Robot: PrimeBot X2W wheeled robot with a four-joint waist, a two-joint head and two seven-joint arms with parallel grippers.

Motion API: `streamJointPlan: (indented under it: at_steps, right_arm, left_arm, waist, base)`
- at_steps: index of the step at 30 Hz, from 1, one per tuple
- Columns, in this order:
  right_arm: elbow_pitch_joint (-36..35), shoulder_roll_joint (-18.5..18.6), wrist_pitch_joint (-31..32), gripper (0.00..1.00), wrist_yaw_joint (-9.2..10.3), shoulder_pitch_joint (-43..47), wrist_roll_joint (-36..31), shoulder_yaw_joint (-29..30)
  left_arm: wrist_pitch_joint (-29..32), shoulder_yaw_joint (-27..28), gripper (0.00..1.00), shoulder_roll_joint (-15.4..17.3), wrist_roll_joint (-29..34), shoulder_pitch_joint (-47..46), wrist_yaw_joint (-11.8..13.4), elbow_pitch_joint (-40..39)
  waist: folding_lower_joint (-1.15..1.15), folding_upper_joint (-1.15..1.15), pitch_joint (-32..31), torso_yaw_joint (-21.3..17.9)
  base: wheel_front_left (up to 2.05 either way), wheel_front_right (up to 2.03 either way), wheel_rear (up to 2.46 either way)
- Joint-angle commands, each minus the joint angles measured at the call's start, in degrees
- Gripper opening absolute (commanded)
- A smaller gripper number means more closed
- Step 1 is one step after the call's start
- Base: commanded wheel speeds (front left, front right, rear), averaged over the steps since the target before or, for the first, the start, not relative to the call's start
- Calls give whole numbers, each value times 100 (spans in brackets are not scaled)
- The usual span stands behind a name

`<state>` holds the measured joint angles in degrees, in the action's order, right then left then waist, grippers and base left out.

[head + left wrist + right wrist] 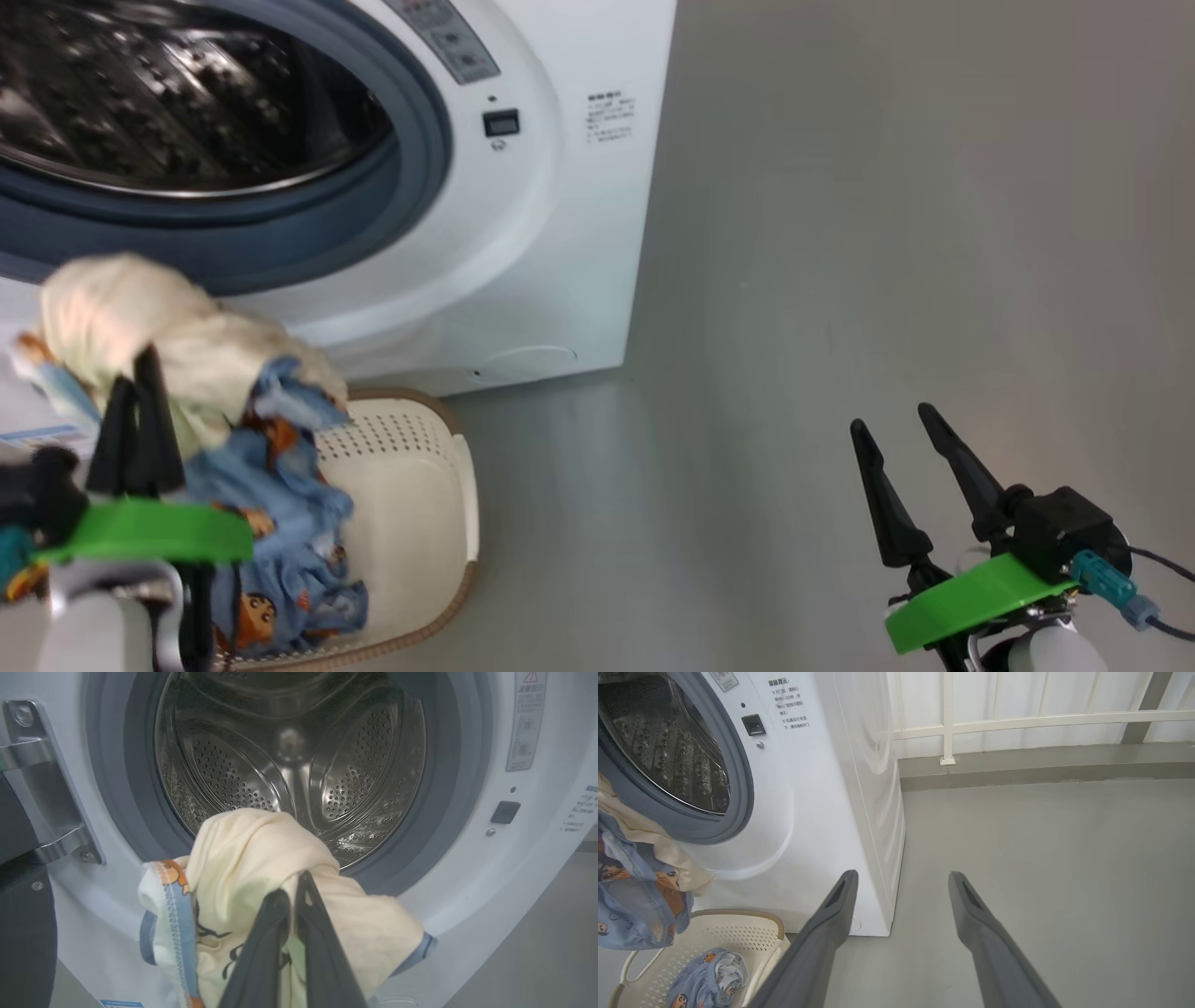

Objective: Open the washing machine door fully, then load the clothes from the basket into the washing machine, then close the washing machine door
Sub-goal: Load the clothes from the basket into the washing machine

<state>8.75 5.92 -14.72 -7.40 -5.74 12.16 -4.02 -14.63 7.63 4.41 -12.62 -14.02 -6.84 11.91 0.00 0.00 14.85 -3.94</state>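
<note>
On the washing machine (822, 812), illegible label (789, 704)

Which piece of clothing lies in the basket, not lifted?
The small crumpled blue printed piece on the basket floor. The cream-and-blue bundle hangs clamped in the left gripper before the drum.

The head view looks forward and down from above: washing machine (523, 233) at eleven o'clock, basket (411, 467) at seven, bare floor (887, 233) from one to five. The left wrist view sits close to the drum (289, 765), facing straight into it at twelve. The right wrist view looks low across the floor, railing (1017, 721) at one. All three share the washing machine's round opening
</note>
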Motion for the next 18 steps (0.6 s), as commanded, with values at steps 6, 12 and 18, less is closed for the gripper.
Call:
streamJointPlan:
  at_steps: [6,12,18]
  right_arm:
    - [-170,-23,-28,100,-9,-294,-31,-195]
    - [-161,-105,-28,100,-9,-455,30,-223]
    - [-184,-173,-28,100,-9,-552,93,-236]
  left_arm:
    - [-37,106,0,458,-29,-1037,-41,451]
    - [-13,10,0,993,-160,-2189,-57,1345]
    - [287,-128,0,1364,-307,-3177,-61,1908]
  waist:
    - [0,0,511,-355]
    - [0,0,835,-630]
    - [0,0,1187,-806]
  base:
    - [0,0,0]
    - [0,0,0]
    - [0,0,0]
